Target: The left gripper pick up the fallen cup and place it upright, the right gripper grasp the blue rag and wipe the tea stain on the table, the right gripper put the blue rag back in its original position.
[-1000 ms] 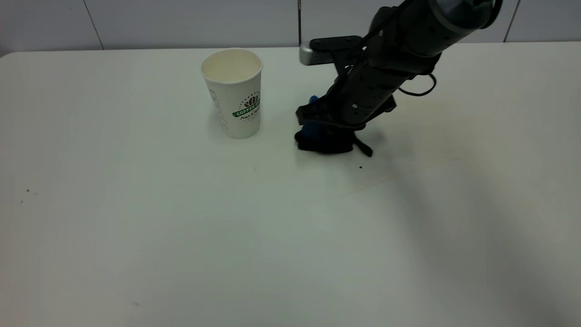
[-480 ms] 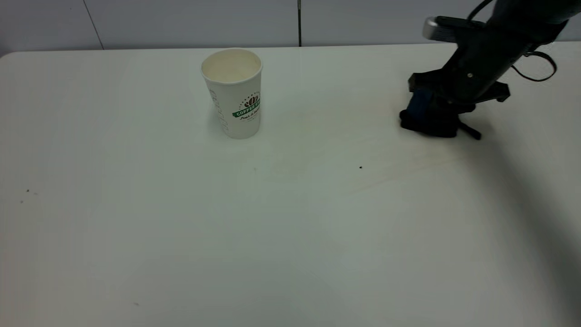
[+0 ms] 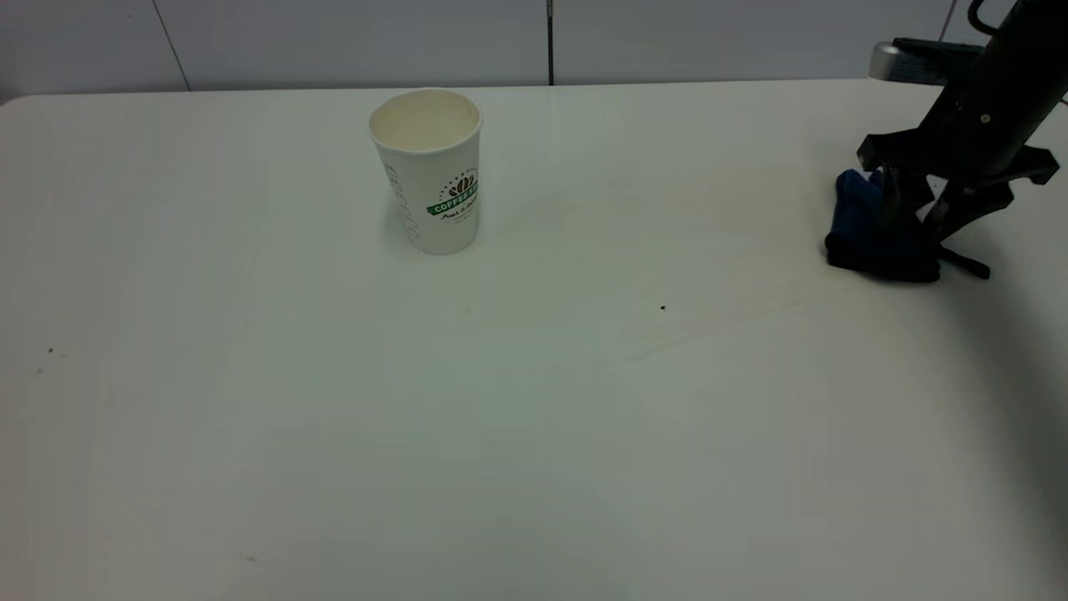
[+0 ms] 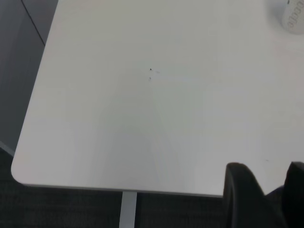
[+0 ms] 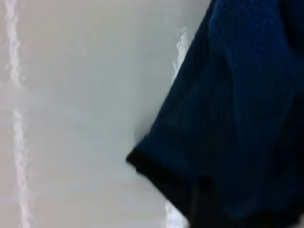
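dim even light, blurred close-up blue rag [image 5: 237, 109]

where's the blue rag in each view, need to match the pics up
Exterior view: the blue rag lies on the table at the far right, under the right gripper.
Left wrist view: not in it; only bare table and a sliver of the cup at one corner.
Right wrist view: the rag fills about half the picture, pressed against the table.
Shared landmark: the white table.
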